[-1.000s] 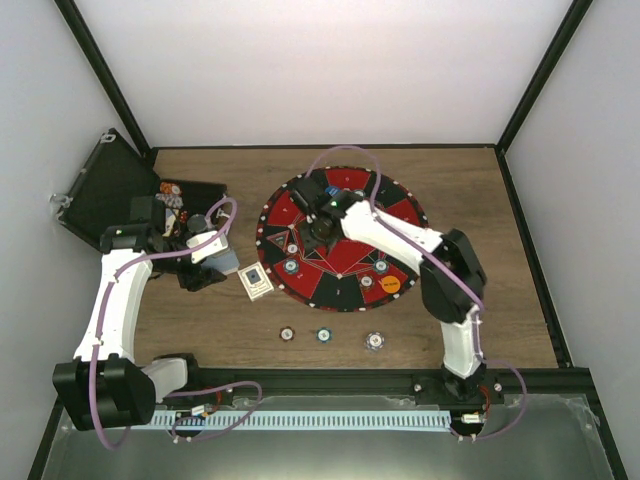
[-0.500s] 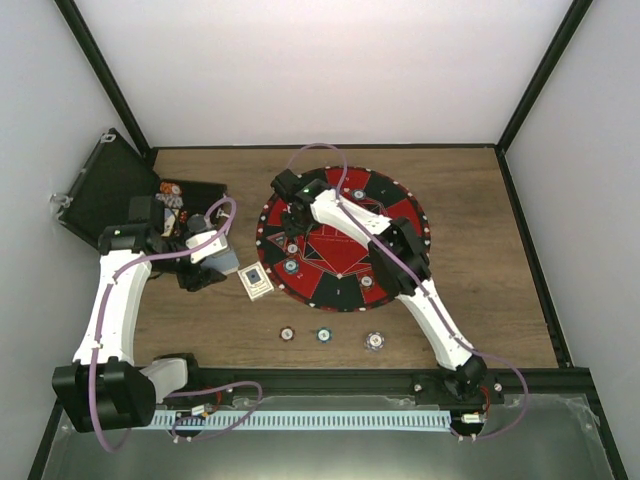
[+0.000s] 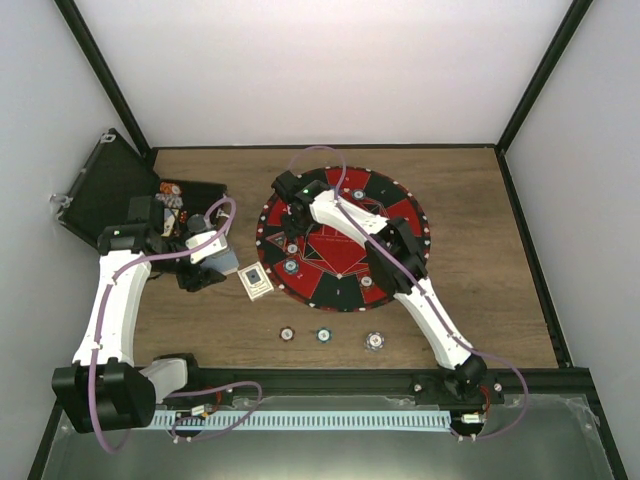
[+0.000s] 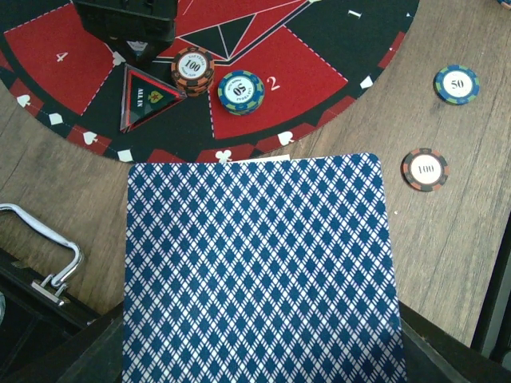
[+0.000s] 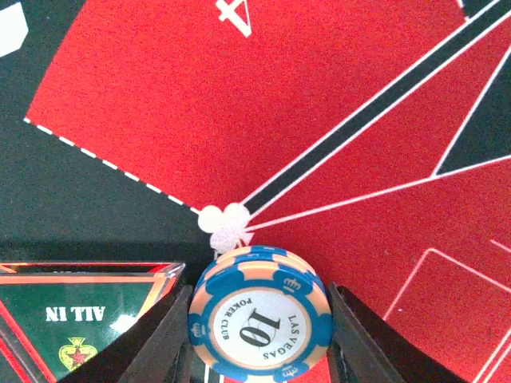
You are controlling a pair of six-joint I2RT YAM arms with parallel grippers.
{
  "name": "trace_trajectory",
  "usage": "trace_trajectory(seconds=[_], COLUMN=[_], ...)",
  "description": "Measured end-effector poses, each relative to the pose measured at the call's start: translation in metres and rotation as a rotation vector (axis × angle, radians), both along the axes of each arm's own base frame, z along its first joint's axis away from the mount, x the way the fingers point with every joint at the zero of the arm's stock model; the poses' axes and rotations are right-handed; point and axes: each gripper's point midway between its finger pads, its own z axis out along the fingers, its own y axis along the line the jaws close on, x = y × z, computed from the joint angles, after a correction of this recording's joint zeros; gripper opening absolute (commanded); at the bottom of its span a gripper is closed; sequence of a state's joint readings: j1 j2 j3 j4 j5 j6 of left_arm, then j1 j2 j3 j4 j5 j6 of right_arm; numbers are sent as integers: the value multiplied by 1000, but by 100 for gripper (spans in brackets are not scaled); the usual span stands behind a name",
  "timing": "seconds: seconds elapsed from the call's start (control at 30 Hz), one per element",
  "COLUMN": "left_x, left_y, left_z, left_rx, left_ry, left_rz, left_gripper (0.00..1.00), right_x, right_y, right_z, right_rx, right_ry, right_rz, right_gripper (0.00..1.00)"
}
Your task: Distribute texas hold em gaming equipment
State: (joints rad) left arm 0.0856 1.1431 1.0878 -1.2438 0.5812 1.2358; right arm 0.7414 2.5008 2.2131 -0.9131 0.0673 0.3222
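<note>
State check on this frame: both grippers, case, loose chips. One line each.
left gripper: shut on blue-backed card deck
right gripper: shut on 10 chip, over the mat
black case: lid open
100 chips: stacked, resting on the mat
three chips: flat on the table, in a row, apart

Mat point(image 3: 405, 212) lay at middle of table point(image 3: 500, 260); case point(image 3: 105, 190) sat at far-left corner. Loose card point(image 3: 258, 281) lay on table, just left of mat. Before mat, in a row on table: left chip point(image 3: 287, 334), middle chip point(image 3: 324, 335), right chip point(image 3: 374, 341). Left gripper point(image 4: 267, 363) hung between case and mat, held card point(image 4: 259, 263) deck in it. Right gripper point(image 5: 259, 351) was over mat's left side, held chip point(image 5: 259, 319) between its fingers, marker point(image 5: 80, 311) just beside.
</note>
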Motion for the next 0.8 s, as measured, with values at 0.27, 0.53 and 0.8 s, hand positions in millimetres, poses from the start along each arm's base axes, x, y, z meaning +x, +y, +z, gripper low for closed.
trace_trajectory(seconds=[0.27, 0.53, 0.8], left_x=[0, 0, 0], left_y=[0, 0, 0], left_z=[0, 0, 0], left_rx=[0, 0, 0], left_ry=[0, 0, -1], left_rz=[0, 0, 0], left_gripper=[11, 11, 11], right_x=[-1, -5, -57], right_y=[1, -8, -63], right_z=[3, 53, 122], right_rx=[5, 21, 66], right_ry=[2, -52, -124], right_rz=[14, 8, -27], right_gripper=[66, 68, 79])
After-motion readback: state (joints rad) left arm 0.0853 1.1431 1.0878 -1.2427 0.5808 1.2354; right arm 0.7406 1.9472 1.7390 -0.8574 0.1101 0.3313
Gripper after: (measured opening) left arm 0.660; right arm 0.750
